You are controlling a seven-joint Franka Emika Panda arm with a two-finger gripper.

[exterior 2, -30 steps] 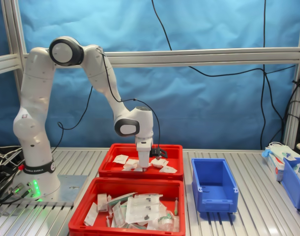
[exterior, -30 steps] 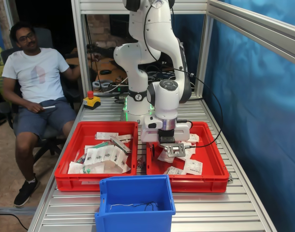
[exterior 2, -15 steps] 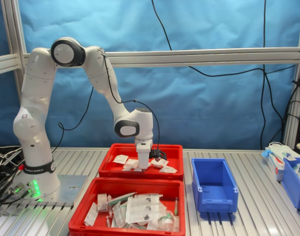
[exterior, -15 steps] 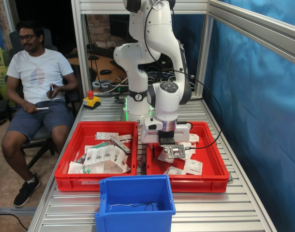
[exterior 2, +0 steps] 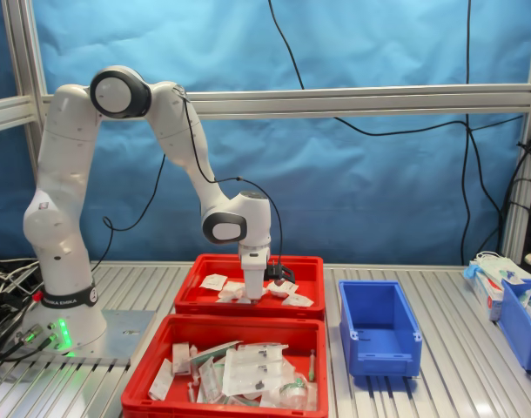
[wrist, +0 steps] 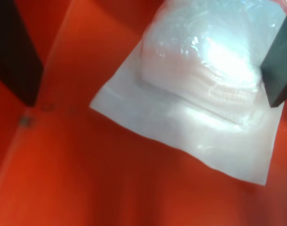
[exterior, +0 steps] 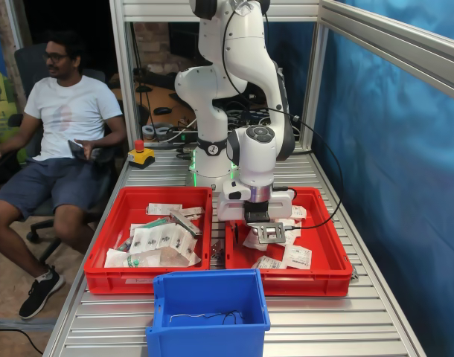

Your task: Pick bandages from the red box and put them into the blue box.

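While the gripper hung wide inside the red box, its fingers straddled a puffy bandage.

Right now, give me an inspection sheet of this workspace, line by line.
Surface: ribbed aluminium table.
Job's things: red box holds scattered bandages; blue box holds none.
Clutter: second red tray heaped with long strips.
Grippers: gripper open, low in the red box, a puffy bandage between its fingers.
Cables: black cable along the arm.
Surroundings: seated man; blue curtain.
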